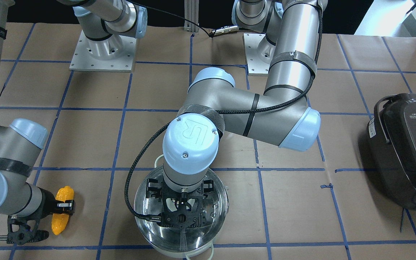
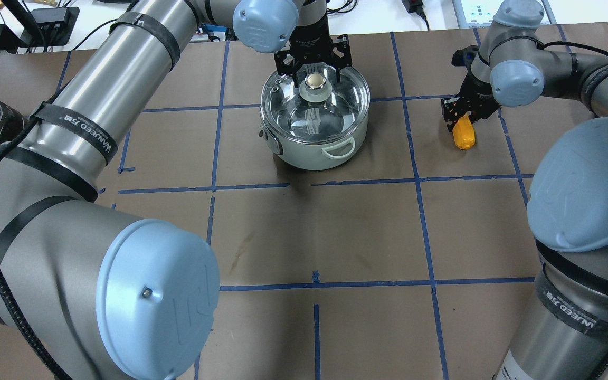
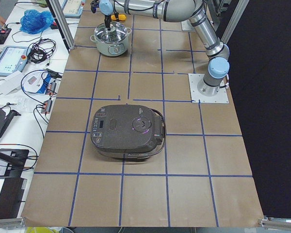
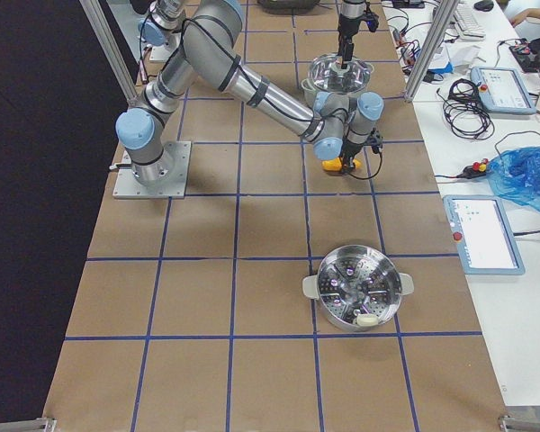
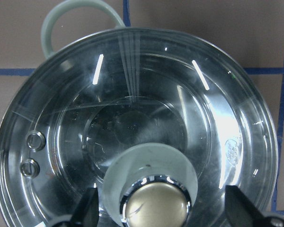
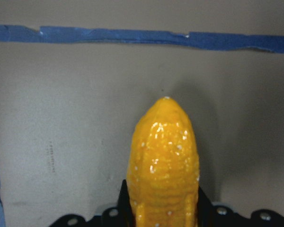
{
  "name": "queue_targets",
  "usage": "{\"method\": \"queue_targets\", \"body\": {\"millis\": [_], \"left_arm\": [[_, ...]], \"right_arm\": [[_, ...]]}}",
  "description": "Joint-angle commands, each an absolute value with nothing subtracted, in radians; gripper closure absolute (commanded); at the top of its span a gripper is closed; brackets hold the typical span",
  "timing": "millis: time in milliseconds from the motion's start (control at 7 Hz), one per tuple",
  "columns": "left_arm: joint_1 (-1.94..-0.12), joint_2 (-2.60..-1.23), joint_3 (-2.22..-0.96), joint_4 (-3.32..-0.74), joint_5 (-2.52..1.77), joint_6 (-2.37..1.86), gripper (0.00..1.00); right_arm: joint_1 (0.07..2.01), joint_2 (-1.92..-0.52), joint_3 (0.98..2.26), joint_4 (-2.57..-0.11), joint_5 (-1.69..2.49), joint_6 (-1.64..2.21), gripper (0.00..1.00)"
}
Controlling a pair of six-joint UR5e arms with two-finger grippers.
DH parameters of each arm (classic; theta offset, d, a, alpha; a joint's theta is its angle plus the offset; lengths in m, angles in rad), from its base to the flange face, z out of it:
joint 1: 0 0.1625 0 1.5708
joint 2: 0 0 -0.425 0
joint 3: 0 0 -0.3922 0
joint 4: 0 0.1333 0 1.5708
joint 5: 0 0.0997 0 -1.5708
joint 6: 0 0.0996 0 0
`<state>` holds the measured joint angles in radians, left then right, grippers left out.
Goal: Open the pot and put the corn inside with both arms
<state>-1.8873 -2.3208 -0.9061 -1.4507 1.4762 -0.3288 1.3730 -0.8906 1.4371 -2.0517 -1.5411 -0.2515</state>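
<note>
Lid knob (image 5: 156,207) of the pot (image 2: 309,151), near the operator-side edge of the desk (image 2: 335,237), sits between wide-open fingers of the left hand (image 2: 314,71), lid not yet lifted, while the right hand (image 2: 463,117) clamps the corn (image 6: 163,161) along that edge; next, seemingly: close, lift.

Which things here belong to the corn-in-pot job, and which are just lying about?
In the job: pot, glass lid, corn, left gripper over the knob, right gripper on the corn.
Lying about: rice cooker, steamer pot.

Bright even light, glare streaks across the pot (image 5: 236,142)
</note>
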Motion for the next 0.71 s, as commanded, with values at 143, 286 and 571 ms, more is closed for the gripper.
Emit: {"method": "queue_targets", "body": {"millis": [143,286,571], "left_arm": [[-1.888,-2.31,-0.905,-1.45,1.48,-0.339,0.95],[-1.888,-2.281,-0.9,-1.46,1.483,-0.337,0.95],[-1.85,-2.17,-0.899,-1.582,1.486,-0.319,0.95]], "right_arm": [[1.374,-1.01,1.416,-1.958,-1.543,-0.249,0.9],[1.381,-1.063,1.414,-1.898,-1.543,-0.236,0.9],[1.461,-1.149,1.404,-1.878,-1.523,-0.134,0.91]]}}
